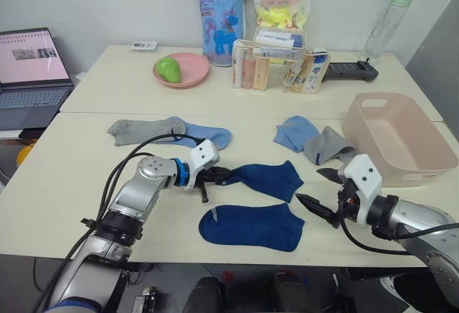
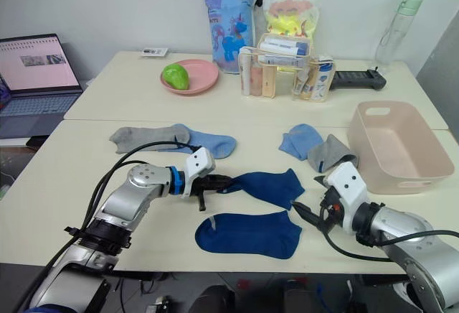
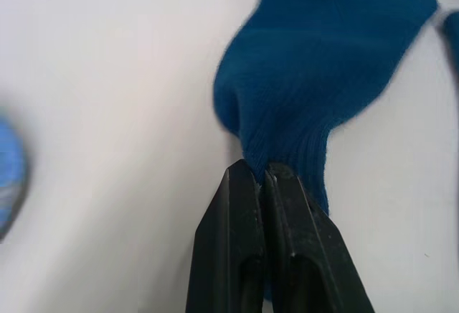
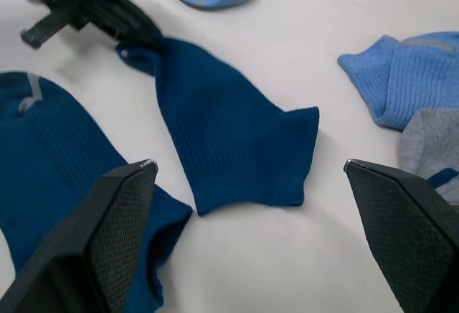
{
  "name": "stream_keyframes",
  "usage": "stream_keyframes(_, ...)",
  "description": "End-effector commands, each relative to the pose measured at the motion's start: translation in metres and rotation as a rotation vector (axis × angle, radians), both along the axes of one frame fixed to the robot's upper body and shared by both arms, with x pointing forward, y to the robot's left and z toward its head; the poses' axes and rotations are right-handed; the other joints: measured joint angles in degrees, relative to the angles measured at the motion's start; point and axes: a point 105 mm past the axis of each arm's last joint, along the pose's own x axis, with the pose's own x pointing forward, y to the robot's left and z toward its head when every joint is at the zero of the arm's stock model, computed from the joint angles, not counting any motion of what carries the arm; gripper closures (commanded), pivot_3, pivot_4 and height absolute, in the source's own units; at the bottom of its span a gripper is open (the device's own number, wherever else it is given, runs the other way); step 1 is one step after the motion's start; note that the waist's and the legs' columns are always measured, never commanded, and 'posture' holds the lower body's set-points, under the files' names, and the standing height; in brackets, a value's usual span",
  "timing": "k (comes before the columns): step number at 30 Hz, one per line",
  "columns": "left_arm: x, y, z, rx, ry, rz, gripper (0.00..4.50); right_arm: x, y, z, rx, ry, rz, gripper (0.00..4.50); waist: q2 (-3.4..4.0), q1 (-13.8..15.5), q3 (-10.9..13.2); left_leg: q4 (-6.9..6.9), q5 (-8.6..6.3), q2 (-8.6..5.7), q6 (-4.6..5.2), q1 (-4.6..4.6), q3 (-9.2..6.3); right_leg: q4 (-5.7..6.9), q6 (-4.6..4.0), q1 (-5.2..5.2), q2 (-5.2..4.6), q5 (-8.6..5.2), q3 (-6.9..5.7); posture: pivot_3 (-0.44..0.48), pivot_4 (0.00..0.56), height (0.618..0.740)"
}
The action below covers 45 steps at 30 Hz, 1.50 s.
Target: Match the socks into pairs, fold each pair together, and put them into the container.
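Navy ribbed knit bunches between my left gripper (image 1: 217, 176), whose two black fingers are pressed together on the toe end of the upper navy sock (image 1: 269, 179); in the left wrist view the fabric puckers right at the fingertips (image 3: 267, 184). That sock lies flat on the cream table (image 1: 64, 184), its cuff pointing toward my right side. Just below it, nearer to me and not touching it as far as I can see, the second navy sock (image 1: 251, 227) lies spread out, a small pale mark at its toe.

My right gripper (image 1: 315, 189) hovers just to the right of both navy socks, its textured black fingers spread wide with nothing between them.

Farther back on the left, a grey sock (image 1: 136, 131) and a light blue sock (image 1: 204, 134) overlap in a loose line. To the right of centre, another light blue sock (image 1: 292, 132) lies folded over, with a second grey sock (image 1: 328, 144) crumpled against it, that one just beside the pale pink tub (image 1: 398, 137). The tub is smooth plastic, rectangular with rounded corners and a slot handle, sitting at the table's right edge.

Behind them stand a round pink plate (image 1: 188, 75) holding a green fruit (image 1: 168, 69), a clear organiser of bottles (image 1: 276, 65), and an open laptop (image 1: 25, 76) on the far left.
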Motion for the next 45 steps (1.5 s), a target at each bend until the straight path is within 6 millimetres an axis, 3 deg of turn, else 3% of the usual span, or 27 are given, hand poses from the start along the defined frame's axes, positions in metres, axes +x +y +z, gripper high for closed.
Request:
stream_keyframes(1,0.001,0.007,0.011,0.001,-0.032,0.015,3.46,-0.001,0.003,0.006,-0.020,-0.037,0.039,0.00,0.00,-0.24,0.00,0.00,0.00,0.00,0.00,0.00,-0.01,0.00,0.00,0.00,0.00,0.00,0.00,0.000,0.150,0.703)
stream_keyframes(6,-0.015,0.019,0.011,0.050,-0.046,-0.051,1.87,-0.002,0.003,0.003,-0.039,-0.041,0.052,0.00,0.01,-0.61,0.00,-0.03,0.01,0.04,-0.01,0.01,-0.03,0.02,0.00,-0.01,0.01,0.00,0.02,0.000,0.150,0.703)
stream_keyframes(9,-0.019,0.039,0.023,0.088,-0.110,-0.083,0.89,-0.003,0.002,0.002,-0.047,-0.045,0.053,0.00,0.02,-0.70,0.01,-0.04,0.00,0.07,-0.01,0.02,-0.06,0.05,0.00,-0.02,0.02,0.00,0.04,0.000,0.150,0.703)
stream_keyframes(12,-0.025,0.046,0.036,0.079,-0.199,-0.152,0.03,-0.003,0.001,0.000,-0.053,-0.044,0.054,0.00,0.03,-0.56,0.01,-0.03,0.00,0.06,-0.01,0.01,-0.08,0.02,0.00,-0.02,0.01,0.00,0.02,0.000,0.150,0.703)
stream_keyframes(15,-0.037,0.047,0.029,0.105,-0.202,-0.222,0.03,-0.004,0.001,-0.002,-0.057,-0.045,0.060,0.00,0.03,-0.52,0.00,-0.03,0.00,0.03,-0.01,0.01,-0.04,-0.01,0.00,0.00,-0.01,0.00,0.02,0.000,0.150,0.703)
stream_keyframes(18,-0.042,0.045,0.017,0.187,-0.323,-0.289,0.03,-0.003,0.002,-0.003,-0.060,-0.049,0.067,0.00,0.03,-0.51,0.01,-0.04,0.00,0.04,-0.01,0.01,-0.05,-0.02,0.00,0.00,-0.01,0.00,0.03,0.000,0.150,0.703)
stream_keyframes(26,-0.029,0.025,0.001,0.279,-0.576,-0.389,0.03,0.000,0.002,-0.004,-0.071,-0.061,0.065,0.00,0.02,-0.32,0.00,-0.02,0.00,0.01,0.00,0.00,-0.07,-0.01,0.00,0.01,-0.01,0.00,-0.02,0.000,0.150,0.703)
stream_keyframes(29,-0.022,0.012,0.000,0.301,-0.645,-0.426,0.62,0.005,0.003,-0.007,-0.119,-0.090,0.076,0.00,0.02,-0.29,0.00,-0.01,0.00,-0.03,0.00,0.02,-0.03,0.00,0.00,0.02,-0.01,0.00,-0.08,0.000,0.150,0.703)
stream_keyframes(35,-0.025,0.007,-0.004,0.294,-0.658,-0.479,2.61,0.017,0.001,-0.010,-0.273,-0.203,0.131,0.00,0.02,-0.56,0.00,-0.02,0.00,-0.01,0.00,0.03,0.02,0.04,0.00,-0.02,0.00,0.00,-0.10,0.000,0.150,0.703)
stream_keyframes(41,-0.023,0.005,0.003,0.224,-0.605,-0.446,4.48,0.024,0.003,-0.022,-0.475,-0.345,0.308,0.00,0.01,-0.68,0.00,-0.02,0.00,-0.01,0.00,0.05,0.08,0.08,0.00,-0.05,0.02,0.00,-0.09,0.000,0.150,0.703)
stream_keyframes(45,-0.022,0.004,0.006,0.199,-0.574,-0.427,4.48,0.027,0.007,-0.030,-0.530,-0.407,0.396,0.00,0.01,-0.71,0.00,0.00,0.00,0.00,0.00,0.04,0.10,0.09,0.00,-0.05,0.03,0.00,-0.09,0.000,0.150,0.703)
